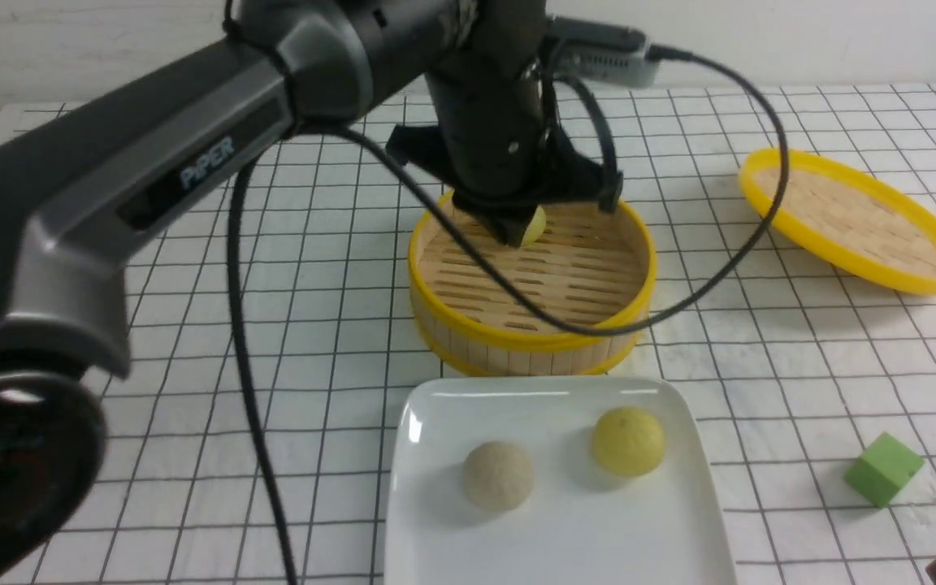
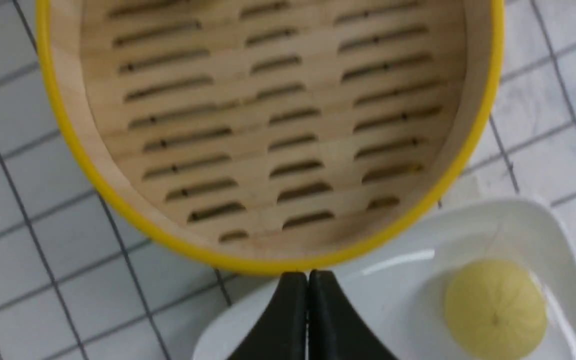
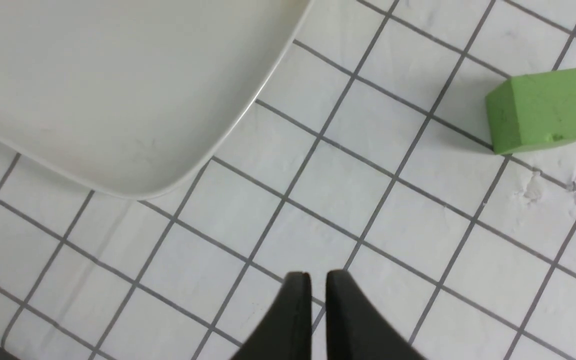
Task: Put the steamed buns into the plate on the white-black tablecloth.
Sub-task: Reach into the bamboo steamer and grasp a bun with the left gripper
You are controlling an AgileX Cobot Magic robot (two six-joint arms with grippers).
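Observation:
Two steamed buns lie on the white square plate [image 1: 565, 536]: a beige one [image 1: 498, 475] and a pale yellow one [image 1: 629, 441], which also shows in the left wrist view [image 2: 495, 310]. A third, pale yellow bun [image 1: 535, 225] sits at the back of the bamboo steamer [image 1: 533, 341], well beyond the tip of my left gripper [image 1: 511, 234]. In the left wrist view, the left gripper [image 2: 308, 275] has its jaws pressed together with nothing between them. My right gripper [image 3: 318, 276] hovers over the white-black tablecloth [image 3: 418, 225] by the plate's corner [image 3: 118, 75], a narrow gap between its empty fingers.
The steamer's lid [image 1: 854, 219] lies tilted at the back right. A green cube [image 1: 882, 469] sits on the cloth right of the plate, also in the right wrist view [image 3: 538, 110]. The left arm's cable loops over the steamer.

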